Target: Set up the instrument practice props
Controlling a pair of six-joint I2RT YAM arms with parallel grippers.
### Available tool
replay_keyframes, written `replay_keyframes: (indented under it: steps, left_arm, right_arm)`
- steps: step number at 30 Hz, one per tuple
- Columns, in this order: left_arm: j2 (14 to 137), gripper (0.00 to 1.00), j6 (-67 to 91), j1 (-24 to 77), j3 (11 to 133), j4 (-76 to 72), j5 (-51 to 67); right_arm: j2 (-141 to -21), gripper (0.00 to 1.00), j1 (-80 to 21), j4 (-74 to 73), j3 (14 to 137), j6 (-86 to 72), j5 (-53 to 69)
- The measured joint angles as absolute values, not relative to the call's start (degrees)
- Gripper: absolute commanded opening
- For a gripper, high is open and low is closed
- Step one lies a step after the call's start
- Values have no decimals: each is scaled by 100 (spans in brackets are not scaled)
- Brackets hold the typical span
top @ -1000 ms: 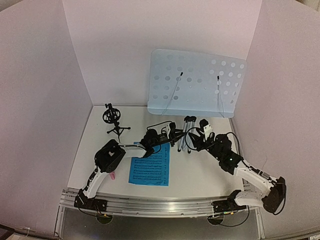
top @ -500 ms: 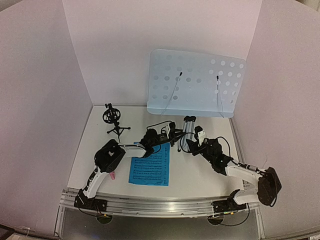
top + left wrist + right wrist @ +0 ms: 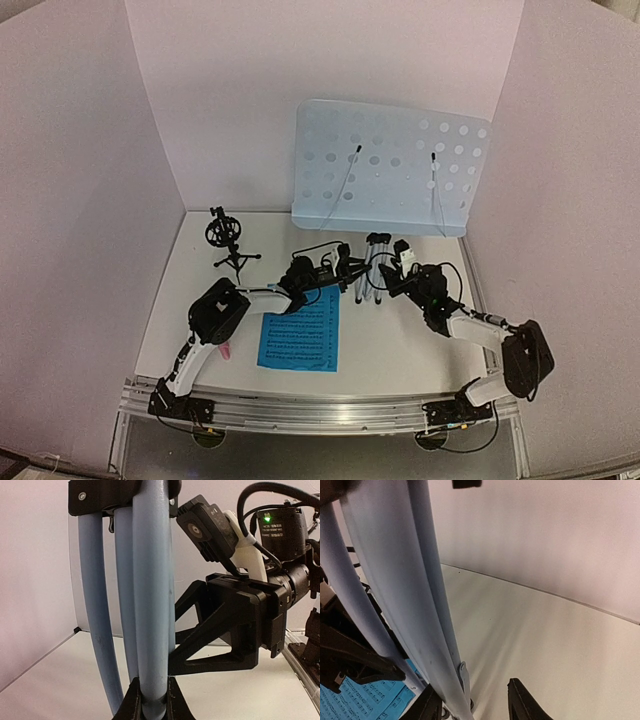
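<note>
Silver music stand (image 3: 371, 268): folded tripod legs bunched together, upright between the two grippers. In the left wrist view, three pale tubes (image 3: 150, 605) rise straight up from the fingers.
Perforated desk (image 3: 385, 165): pale, with round holes, high above and beyond both sets of fingers. Two thin silver page-holders (image 3: 345, 180) with black tips lie across it.
Left gripper (image 3: 152, 690): black fingers clamped on the foremost leg tube, one on either side.
Right gripper (image 3: 471, 686): fingers (image 3: 520, 700) apart. The legs pass between them, close to one finger and clear of the other.
Blue sheet music (image 3: 300, 330): flat on the table (image 3: 400, 340), just to the left of the left fingers. Black staves are printed on it, too small to read.
Black mic mount (image 3: 228, 242): upright on its small tripod, well to the left of the left fingers.
Pink microphone (image 3: 226, 350): only a tip shows beside the left arm, far to the left of its fingers.
</note>
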State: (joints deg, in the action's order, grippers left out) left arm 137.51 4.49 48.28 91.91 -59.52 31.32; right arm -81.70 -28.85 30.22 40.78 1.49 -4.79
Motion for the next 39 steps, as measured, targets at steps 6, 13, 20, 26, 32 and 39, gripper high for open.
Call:
replay_keyframes:
  steps: [6,13,20,26,32,39]
  left_arm:
    - [13751,0,474,4805,9288,-5779,3144]
    - [13753,0,636,4740,9387,-5582,3153]
    - [13753,0,599,4705,9415,-5502,3249]
    - [13694,0,410,4723,9541,-5106,3502]
    - [13497,0,294,4776,9460,-4697,3715]
    - [13267,0,294,4890,9295,-4336,3908]
  right_arm:
    - [-8477,31,-2722,3078,4327,276,-16]
    - [-8698,0,-2628,2926,4630,470,473]
    - [-8627,0,-2604,2793,4623,643,541]
    - [-8198,0,-2604,2197,4508,826,345]
    - [-7693,0,-2580,1399,4459,1027,288]
    - [-7112,0,-2570,668,4310,1094,253]
